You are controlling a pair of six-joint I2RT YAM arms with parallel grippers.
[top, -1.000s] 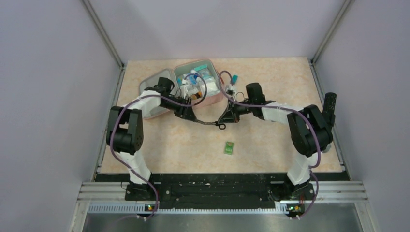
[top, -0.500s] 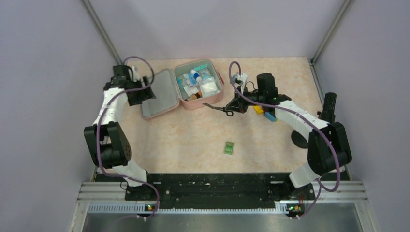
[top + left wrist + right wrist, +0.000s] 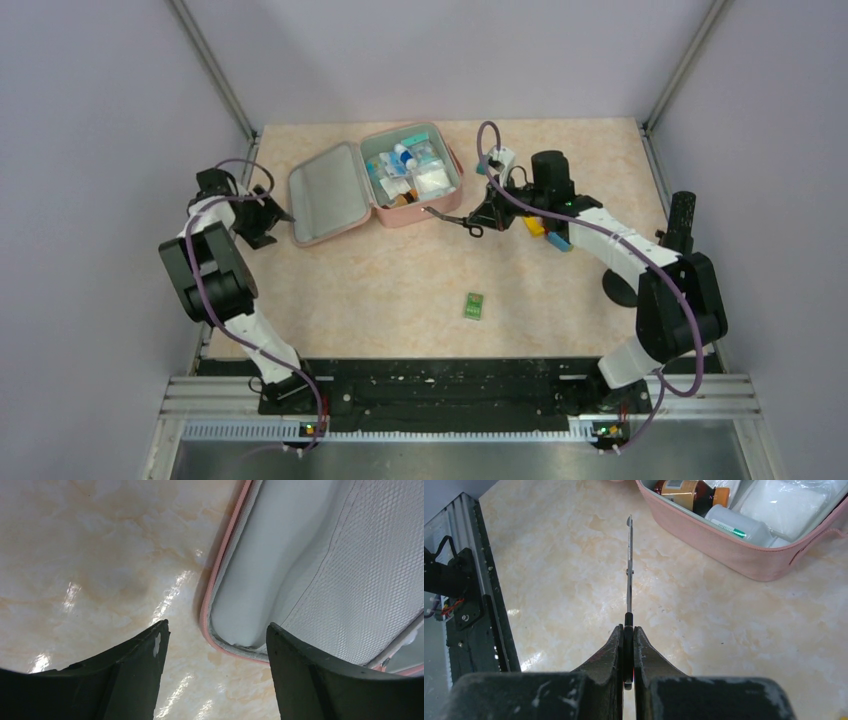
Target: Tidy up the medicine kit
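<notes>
Since left gripper (image 3: 216, 632) has swung clear, wide and empty beside medicine kit (image 3: 325, 190), right gripper (image 3: 626, 630) alone clamps scissors (image 3: 629, 570); stowing looks next.

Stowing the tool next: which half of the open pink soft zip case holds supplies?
The right half, crowded with bottles and packets; the left half shows only grey lining.

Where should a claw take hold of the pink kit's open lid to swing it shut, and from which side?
Grip the lid by its left rim, the edge farthest from the hinge, coming from the left. The lid lies flat, lining up, and that rim is a thin raised wall a claw can straddle. The open left claw faces its near corner.
</notes>
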